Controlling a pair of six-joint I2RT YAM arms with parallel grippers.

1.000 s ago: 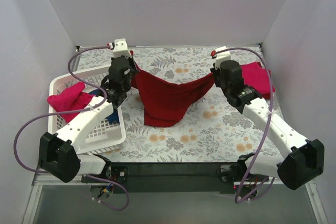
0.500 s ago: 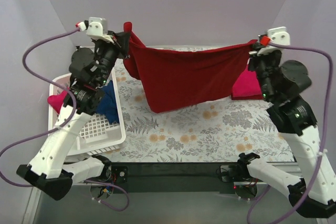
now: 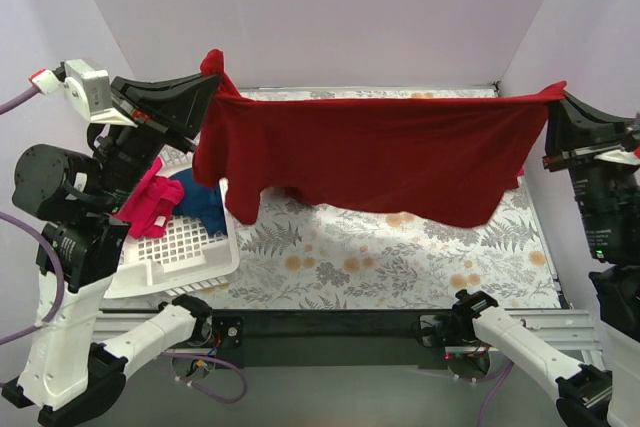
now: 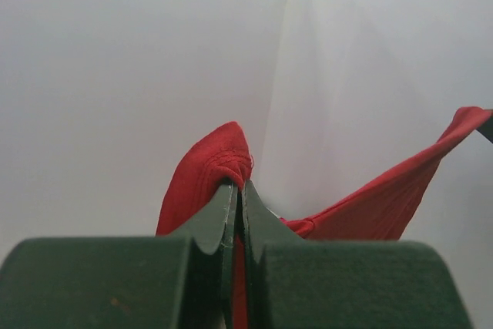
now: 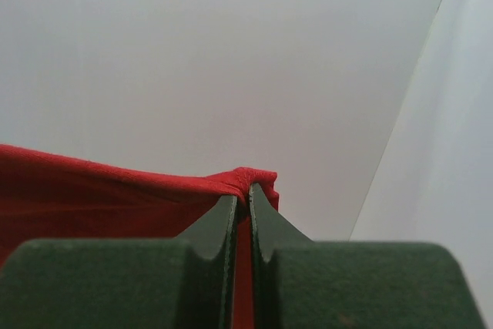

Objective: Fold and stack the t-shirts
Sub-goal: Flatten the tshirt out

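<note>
The large dark red t-shirt [image 3: 380, 152] hangs stretched wide in the air above the table. My left gripper [image 3: 212, 87] is shut on its left corner, which shows between the jaws in the left wrist view [image 4: 219, 156]. My right gripper [image 3: 553, 99] is shut on its right corner, seen in the right wrist view [image 5: 246, 179]. A bright pinkish-red t-shirt [image 3: 148, 199] and a navy blue t-shirt [image 3: 200, 197] lie in the basket. Another pinkish-red shirt on the table's far right is hidden behind the hanging cloth.
The white slatted basket [image 3: 185, 247] stands at the left of the flower-patterned table [image 3: 380, 257]. Plain white walls close in the back and both sides.
Both arms have risen and swung outward, lifting the dark red shirt off the table and pulling it out from a sagging bunch into a wide taut sheet.
</note>
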